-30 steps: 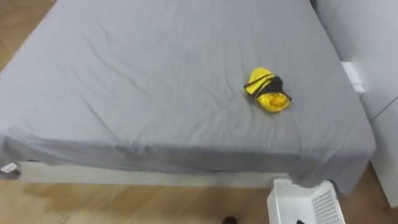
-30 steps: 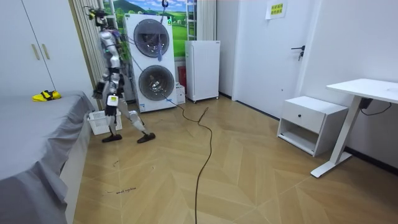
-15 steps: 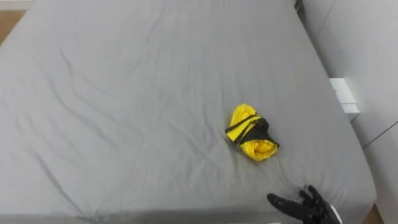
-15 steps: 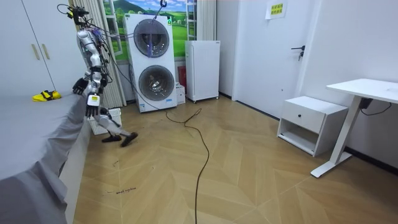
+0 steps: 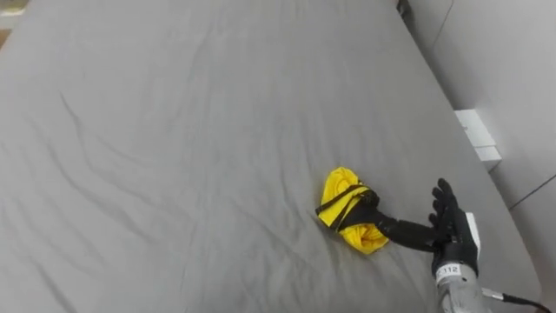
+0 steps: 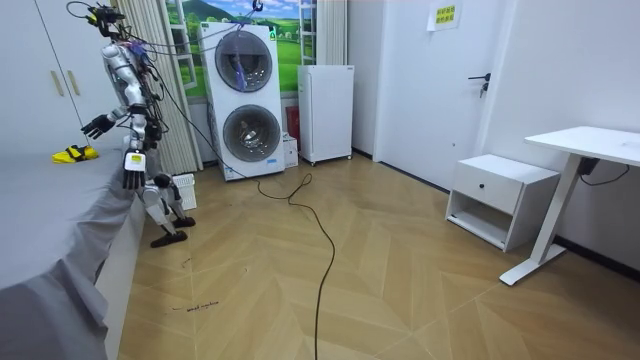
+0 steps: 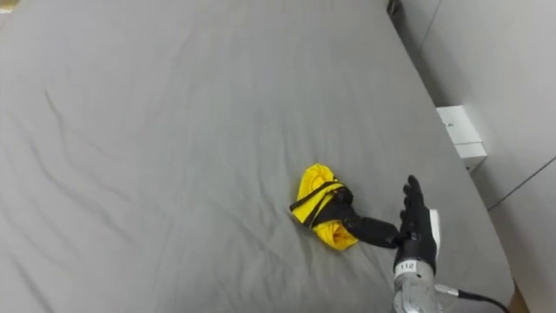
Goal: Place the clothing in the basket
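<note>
Reaching step: right hand (image 5: 449, 233) out over bed (image 5: 174, 130), fingers straight and spread, thumb stretched toward yellow cloth (image 5: 350, 219); nothing gripped. Cloth lies bunched on sheet near bed's right side, black strap across it, not yet lifted. Next move likely calls for hand lowered onto cloth, fingers curled round bundle, then turn to basket (image 6: 184, 189) on floor beside robot. Left hand (image 6: 133, 172) hangs by bed edge, too small to read. Thumb-to-cloth contact unclear. Basket partly hidden by legs. Right forearm cut off at frame bottom.
</note>
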You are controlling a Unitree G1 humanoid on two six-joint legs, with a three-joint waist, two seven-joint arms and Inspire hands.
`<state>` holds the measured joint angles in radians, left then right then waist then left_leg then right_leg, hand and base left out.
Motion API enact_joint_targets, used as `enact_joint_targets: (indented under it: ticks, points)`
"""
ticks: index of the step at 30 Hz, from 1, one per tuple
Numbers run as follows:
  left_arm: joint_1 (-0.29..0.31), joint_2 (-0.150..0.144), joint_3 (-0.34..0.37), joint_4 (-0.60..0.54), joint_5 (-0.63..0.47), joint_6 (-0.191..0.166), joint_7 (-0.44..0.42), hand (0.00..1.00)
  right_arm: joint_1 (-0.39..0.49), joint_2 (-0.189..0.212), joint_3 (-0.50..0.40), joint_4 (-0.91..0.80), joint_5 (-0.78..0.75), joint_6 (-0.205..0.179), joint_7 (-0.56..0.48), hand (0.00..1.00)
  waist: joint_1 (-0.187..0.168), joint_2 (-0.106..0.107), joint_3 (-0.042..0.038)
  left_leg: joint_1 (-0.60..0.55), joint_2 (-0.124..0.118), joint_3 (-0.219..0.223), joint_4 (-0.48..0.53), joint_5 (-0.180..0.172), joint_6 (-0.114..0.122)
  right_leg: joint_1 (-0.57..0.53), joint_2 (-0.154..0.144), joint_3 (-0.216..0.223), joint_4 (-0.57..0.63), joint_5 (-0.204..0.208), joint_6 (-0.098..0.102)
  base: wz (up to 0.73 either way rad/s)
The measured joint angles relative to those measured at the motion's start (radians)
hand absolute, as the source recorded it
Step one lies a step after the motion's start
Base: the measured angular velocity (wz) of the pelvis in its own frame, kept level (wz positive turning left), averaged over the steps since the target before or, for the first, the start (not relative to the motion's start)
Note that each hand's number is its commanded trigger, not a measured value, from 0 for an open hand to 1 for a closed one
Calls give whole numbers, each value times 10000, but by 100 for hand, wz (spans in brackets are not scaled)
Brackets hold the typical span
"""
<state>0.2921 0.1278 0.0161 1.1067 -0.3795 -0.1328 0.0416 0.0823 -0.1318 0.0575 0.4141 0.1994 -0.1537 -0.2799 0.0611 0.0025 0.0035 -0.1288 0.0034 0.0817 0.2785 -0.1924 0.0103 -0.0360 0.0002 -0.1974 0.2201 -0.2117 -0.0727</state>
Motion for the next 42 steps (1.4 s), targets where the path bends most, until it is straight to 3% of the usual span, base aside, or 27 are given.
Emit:
enact_joint_targets:
  ticks: [9,14,19,23,30,31,32,35,39,42]
  points:
    - [-439,102,8,426,-1,577,-152,0,-528,-13,494,-28,-833,48,148,0,10,-89,45,-104,-11,-26,-267,34,-57,-102,3,-307,-179,1,1,3]
    - [-517,131,3,463,-1,624,-130,0,-486,-3,1037,71,-964,311,544,0,2,-130,23,-190,-32,-75,-280,34,-56,-155,-28,-593,-179,3,2,2]
    - [-561,194,1,446,14,621,-141,0,-365,33,1262,486,-2191,404,873,0,-12,-197,27,-162,-89,-323,-264,43,-41,-24,-60,-842,-180,3,3,16]
    - [-593,191,-41,269,0,632,-124,0,-692,-18,1285,1745,-2349,473,810,0,47,-215,56,-350,-171,-546,-224,147,45,-33,-181,-1354,-180,3,5,25]
    - [-949,338,-257,238,369,1032,-114,0,-2161,-396,1383,4988,-2667,492,385,0,258,-180,65,-939,-340,-898,-8,251,127,-199,-234,-1659,-353,38,127,20]
    - [-1002,355,-286,247,419,1040,-132,0,-2257,-421,1379,5253,-2692,501,367,39,305,-179,64,-973,-345,-898,-6,270,135,-214,-234,-1667,-361,38,127,32]
    - [-1074,382,-294,278,461,1079,-153,0,-2424,-449,1366,5588,-2704,516,285,100,319,-157,59,-1083,-349,-896,62,284,141,-254,-233,-1698,-362,37,130,24]
    - [-1273,530,-465,523,441,1177,-150,0,-2879,-533,1354,6402,-2680,443,-108,100,305,-111,43,-1432,-344,-910,363,290,149,-455,-243,-1962,-347,36,132,24]
    - [-1448,578,-607,606,415,1265,-130,0,-3316,-797,1027,7022,-2424,397,-687,100,333,5,93,-1832,-354,-998,533,307,177,-709,-248,-2199,-315,51,149,19]
    - [-1488,614,-648,502,446,1280,-130,0,-3707,-1237,914,7542,-2214,442,-927,100,461,161,101,-2298,-355,-1172,701,321,197,-1013,-248,-2443,-285,59,149,20]
